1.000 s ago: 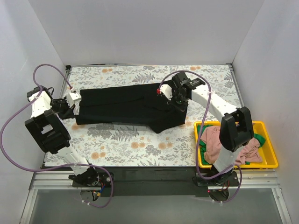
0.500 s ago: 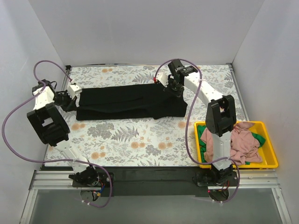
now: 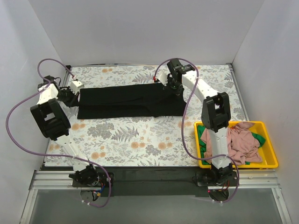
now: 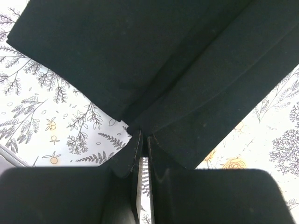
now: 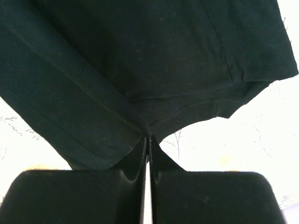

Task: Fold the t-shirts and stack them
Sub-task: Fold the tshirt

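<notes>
Top view: black t-shirt (image 3: 126,100) lies as a long, narrow folded band across the upper middle of the frame, on the floral tablecloth (image 3: 131,140). Its long axis runs left to right; the lower right corner is slightly wider than the rest.

Left gripper (image 4: 142,139): at the band's left end in the top view. Wrist view shows the two fingers drawn almost together, only a thin bright slit between them, with a pinch of black cloth caught at the tips. Two folded layers fan out from the pinch toward the top of that frame.

Right gripper (image 5: 147,138): between the band's upper and lower edges, toward its right end in the top view. Fingers closed to a hairline gap, black cloth nipped at the tips; a stitched hem curves off to the right.

Lower right of the top view: yellow bin (image 3: 270,164) holds a crumpled pink t-shirt (image 3: 238,142) lying over a green t-shirt (image 3: 200,135). Bin sits close to the black band's lower right corner.
</notes>
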